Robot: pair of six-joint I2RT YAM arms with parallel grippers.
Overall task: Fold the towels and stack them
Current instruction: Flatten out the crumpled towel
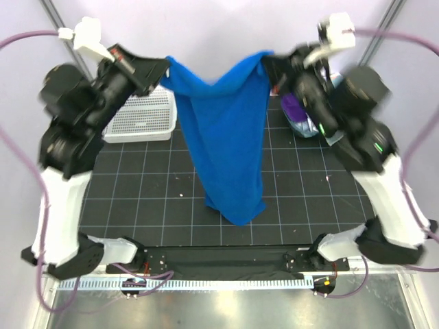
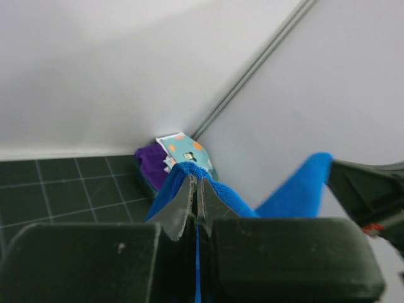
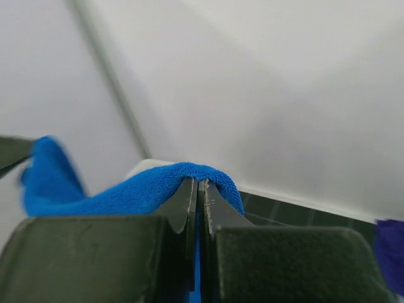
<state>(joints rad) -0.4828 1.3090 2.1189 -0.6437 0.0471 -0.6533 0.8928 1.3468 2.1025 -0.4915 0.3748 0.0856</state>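
Note:
A royal blue towel hangs in the air between my two grippers, sagging in the middle, its lower end touching the black grid mat near the front. My left gripper is shut on the towel's upper left corner. My right gripper is shut on the upper right corner. A purple towel and a polka-dot towel lie in the teal tub at the back right, partly hidden behind my right arm. The purple towel also shows in the left wrist view.
A white mesh basket stands at the back left under my left arm. The teal tub stands at the back right. The black grid mat covers the table. White walls close off the back.

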